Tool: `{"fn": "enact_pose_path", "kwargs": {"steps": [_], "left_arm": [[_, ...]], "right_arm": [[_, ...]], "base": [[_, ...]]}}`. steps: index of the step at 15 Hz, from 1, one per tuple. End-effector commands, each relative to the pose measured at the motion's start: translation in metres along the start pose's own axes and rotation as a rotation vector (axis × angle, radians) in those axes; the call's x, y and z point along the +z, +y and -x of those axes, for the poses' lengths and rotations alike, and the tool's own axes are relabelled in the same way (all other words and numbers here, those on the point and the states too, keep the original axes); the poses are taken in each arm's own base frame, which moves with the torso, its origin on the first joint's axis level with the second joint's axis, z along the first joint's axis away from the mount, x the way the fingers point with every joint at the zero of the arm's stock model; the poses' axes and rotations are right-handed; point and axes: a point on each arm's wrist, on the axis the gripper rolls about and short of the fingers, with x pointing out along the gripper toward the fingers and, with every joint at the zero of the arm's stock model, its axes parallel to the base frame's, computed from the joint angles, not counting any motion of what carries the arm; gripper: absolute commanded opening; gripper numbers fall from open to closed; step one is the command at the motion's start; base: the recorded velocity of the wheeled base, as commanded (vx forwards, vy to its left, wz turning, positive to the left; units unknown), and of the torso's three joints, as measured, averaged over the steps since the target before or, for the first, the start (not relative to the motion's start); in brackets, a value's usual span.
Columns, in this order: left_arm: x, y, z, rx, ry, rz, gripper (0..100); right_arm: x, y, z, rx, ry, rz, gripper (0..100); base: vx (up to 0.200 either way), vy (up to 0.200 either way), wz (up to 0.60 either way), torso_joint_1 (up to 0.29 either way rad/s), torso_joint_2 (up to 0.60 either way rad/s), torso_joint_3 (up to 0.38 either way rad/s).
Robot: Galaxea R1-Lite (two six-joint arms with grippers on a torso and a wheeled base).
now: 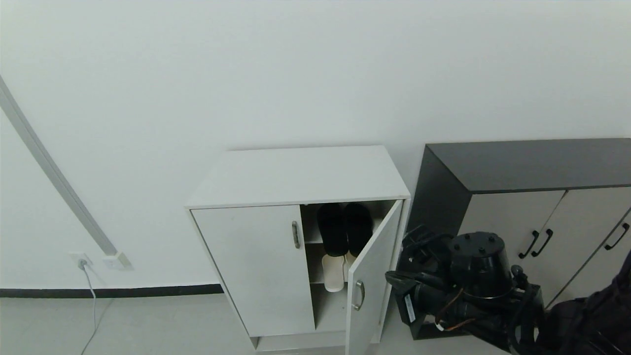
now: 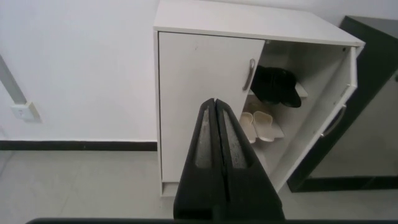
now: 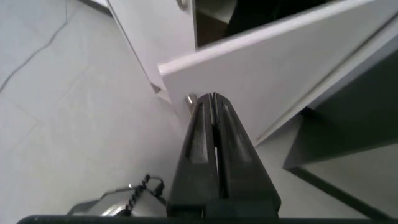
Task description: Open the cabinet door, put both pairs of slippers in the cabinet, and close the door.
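Both pairs were already in the cabinet [image 1: 300,175]: the black slippers [image 1: 344,228] on the upper shelf and the white slippers [image 1: 334,272] on the shelf below, directly under them. The left door was shut and the right door [image 1: 372,266] stood open, swung out toward the robot. By that layout, closing the door looked like the only step left.

The right pincer [image 3: 213,102] was clenched and held nothing. Its tip was just beside the open door's handle [image 3: 190,98], on the door's outer face; whether it actually touched the panel could not be told. In the head view the door lay at about nine o'clock from the right arm [image 1: 458,291], the slippers at about ten o'clock, and a dark cabinet [image 1: 527,162] at about one o'clock, close behind the arm.

The next move probably called for a sideways push on the outer face toward nine o'clock, following the door's arc until it met the frame. The contact would need to stay near the handle edge, and the arm would need to stay clear of the dark cabinet.

The left pincer [image 2: 215,109] was also clenched and empty. It pointed at the cabinet from well apart.
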Motion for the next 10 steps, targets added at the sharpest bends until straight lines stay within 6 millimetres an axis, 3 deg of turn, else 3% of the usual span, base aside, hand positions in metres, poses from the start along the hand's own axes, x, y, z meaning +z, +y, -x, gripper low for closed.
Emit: {"fn": "enact_pose_path", "kwargs": {"steps": [1,5,10], "left_arm": [[0.000,0.000,0.000,0.002,0.001,0.001,0],[0.000,0.000,0.000,0.002,-0.001,0.001,0],[0.000,0.000,0.000,0.002,-0.001,0.001,0]], "right_arm": [[-0.008,0.000,0.003,0.009,0.025,-0.001,0],[-0.017,-0.006,-0.015,0.018,0.028,-0.016,0],[-0.013,-0.021,-0.060,-0.017,-0.008,-0.036,0]], "base": [[0.000,0.000,0.00,0.000,0.00,0.000],[0.000,0.000,0.00,0.000,0.00,0.000],[0.000,0.000,0.00,0.000,0.00,0.000]]}}
